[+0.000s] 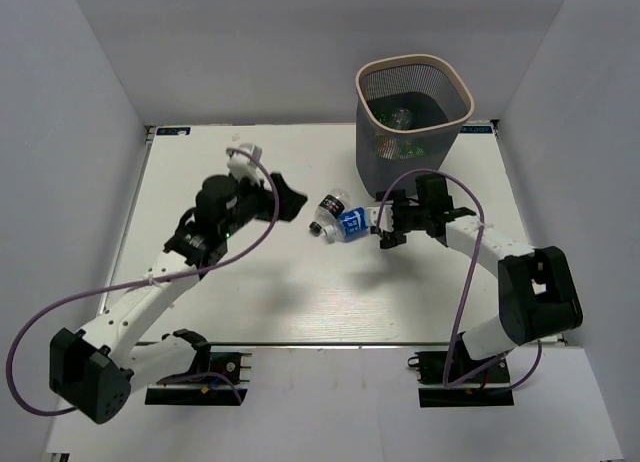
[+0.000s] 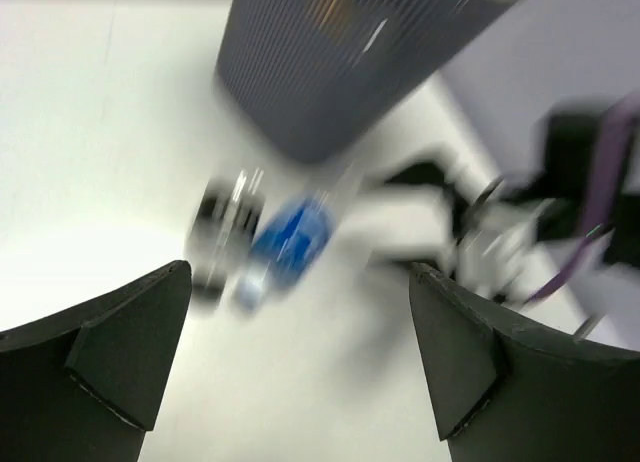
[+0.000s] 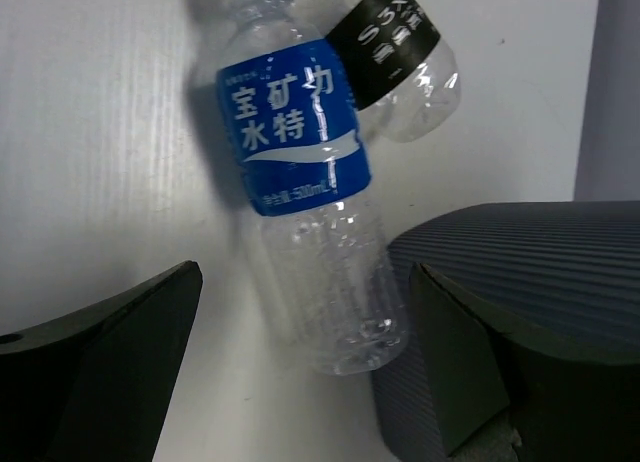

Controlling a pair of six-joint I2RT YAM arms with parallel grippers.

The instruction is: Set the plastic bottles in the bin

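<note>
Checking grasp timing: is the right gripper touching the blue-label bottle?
Cannot tell. In the right wrist view the blue-label bottle lies beyond the open right gripper's fingertips; its base meets one finger's edge, contact or mere overlap unclear.

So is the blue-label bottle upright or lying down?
Lying down: the blue-label bottle rests flat on the table, beyond the open fingers of the right gripper.

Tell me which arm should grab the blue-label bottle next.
Right. Its open jaws are close above the blue-label bottle, and the bin stands close by; the left jaws sit farther off.
</note>
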